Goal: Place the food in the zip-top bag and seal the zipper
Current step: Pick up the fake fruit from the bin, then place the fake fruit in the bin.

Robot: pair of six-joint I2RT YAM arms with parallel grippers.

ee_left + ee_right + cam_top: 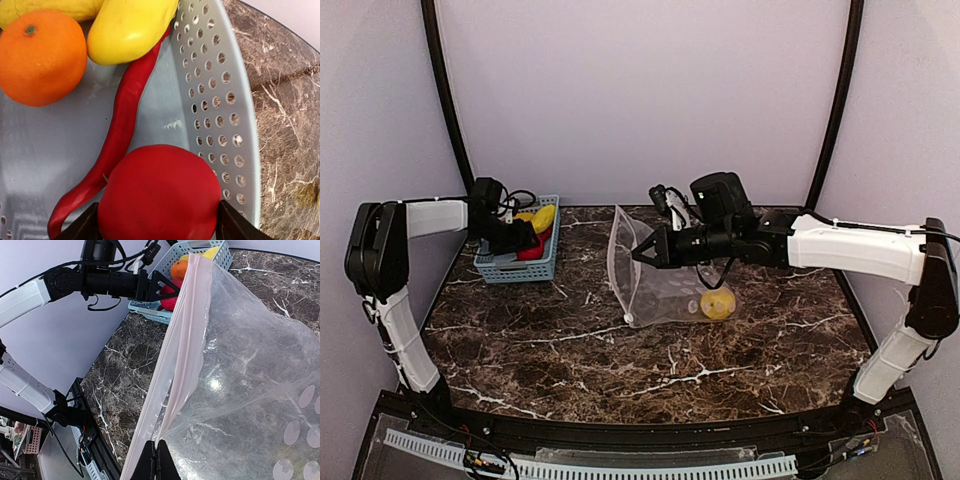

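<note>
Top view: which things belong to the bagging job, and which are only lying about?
Job: zip-top bag, its pink zipper, yellow fruit already inside, round red piece, red chili, orange, yellow pieces.
Just there: blue-grey basket, marble table.

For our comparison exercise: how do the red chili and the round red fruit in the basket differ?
The chili is long, thin and curved; the round red fruit is plump. The chili lies loose on the basket floor; the fruit sits between the fingers of the left hand. Both are glossy red.
</note>
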